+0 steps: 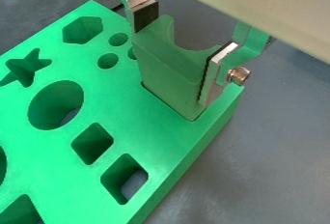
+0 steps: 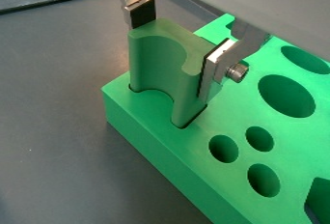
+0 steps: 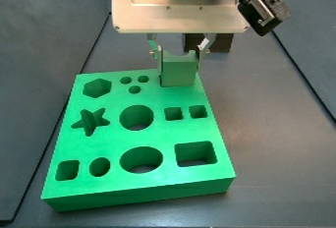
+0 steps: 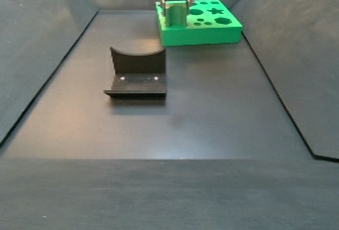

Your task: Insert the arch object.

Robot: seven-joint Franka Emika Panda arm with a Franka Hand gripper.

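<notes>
The arch object is a tall plain green block with a curved groove down the full height of one side. It stands upright in a cut-out at the far edge of the green holed board. My gripper is shut on its upper end, one pad on each narrow side. Both wrist views show this, with the arch sunk into the board and the gripper above it. In a side view the gripper holds the arch at the board's back edge.
The board has several other cut-outs: star, hexagon, circles, squares. The dark fixture stands on the floor, well apart from the board and the gripper. Dark floor lies all around.
</notes>
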